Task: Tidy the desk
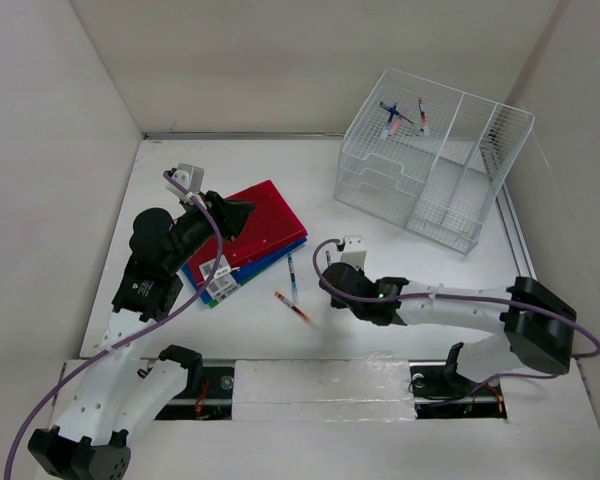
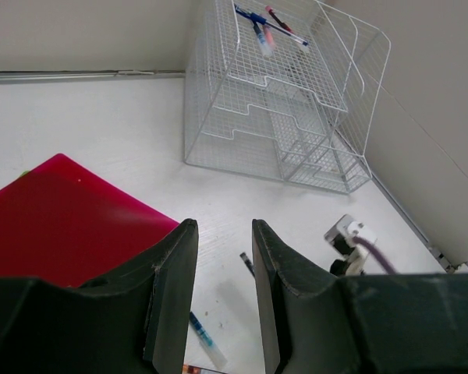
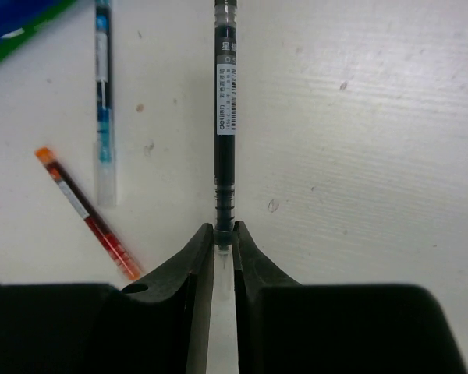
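1. From above, the desk point(image 1: 230, 160) spread under both arms. My right gripper point(image 1: 335, 268) had open room toward the wire rack point(image 1: 430, 170), whose rim could snag a careless swing.
2. My left gripper point(image 2: 223, 234) stood partly open and empty, near the red folder point(image 2: 62, 218).
3. My right jaws were pinched on only the end of the black pen point(image 3: 225, 101). It could pivot or slip, knocking the blue pen point(image 3: 103, 117).

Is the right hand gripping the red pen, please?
No, the right hand is closed on the black pen, while the red pen lies free on the desk.
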Controlling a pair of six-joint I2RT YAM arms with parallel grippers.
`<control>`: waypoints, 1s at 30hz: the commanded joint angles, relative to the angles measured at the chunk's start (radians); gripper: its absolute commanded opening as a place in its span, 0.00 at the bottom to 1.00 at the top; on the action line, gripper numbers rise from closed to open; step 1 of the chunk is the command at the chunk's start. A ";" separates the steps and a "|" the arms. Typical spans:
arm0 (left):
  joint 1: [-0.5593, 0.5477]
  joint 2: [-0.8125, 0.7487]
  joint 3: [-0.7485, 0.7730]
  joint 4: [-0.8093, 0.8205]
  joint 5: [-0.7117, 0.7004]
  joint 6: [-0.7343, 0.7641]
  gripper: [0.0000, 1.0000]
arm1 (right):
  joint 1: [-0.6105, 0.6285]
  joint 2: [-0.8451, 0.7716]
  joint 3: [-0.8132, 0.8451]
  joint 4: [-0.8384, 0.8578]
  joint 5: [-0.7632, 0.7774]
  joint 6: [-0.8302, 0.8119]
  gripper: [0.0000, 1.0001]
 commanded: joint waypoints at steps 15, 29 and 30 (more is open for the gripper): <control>0.006 -0.013 -0.004 0.043 0.013 -0.001 0.30 | -0.656 0.011 0.523 0.299 -0.145 -0.332 0.00; 0.006 -0.030 -0.006 0.051 0.019 0.001 0.30 | -0.860 0.295 0.912 0.248 -0.328 -0.335 0.59; 0.006 -0.030 -0.006 0.051 0.019 0.001 0.30 | -0.850 0.295 0.859 0.301 -0.328 -0.334 0.59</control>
